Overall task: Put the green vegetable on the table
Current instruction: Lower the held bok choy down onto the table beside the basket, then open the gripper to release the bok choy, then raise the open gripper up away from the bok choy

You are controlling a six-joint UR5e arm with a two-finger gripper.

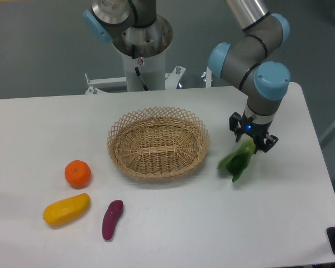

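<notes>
The counter [173, 229] is a broad white slab with a smooth matte face, seen from above and slightly to the front; its far edge runs straight across and its right edge slants toward the near corner. Behind it the floor is dull grey. No brand, label or readable writing shows anywhere; the only mark is a small blue light on the wrist of the arm.

At the left, near the front, a yellow oblong fruit [66, 209] lies on its side. Just behind it sits a round orange fruit [78, 173], close but apart. To the right of the yellow fruit lies a purple sweet potato [112, 219], angled with one end toward the front edge.

In the middle stands a shallow woven wicker basket [158, 143] with an open lattice rim. Behind it, past the far edge, rises the white column of the arm's base [142, 56], with grey and light-blue joints above.

To the right, the arm [251, 53] bends down over the counter, ending in the tool [251, 140], black and pointing downward. Its fingers are opening around the upper end of the green vegetable [238, 160], which is tilted down and leftward, just beside the basket's right rim but outside it. Whether the lower leaf tip touches the counter cannot be told.
</notes>
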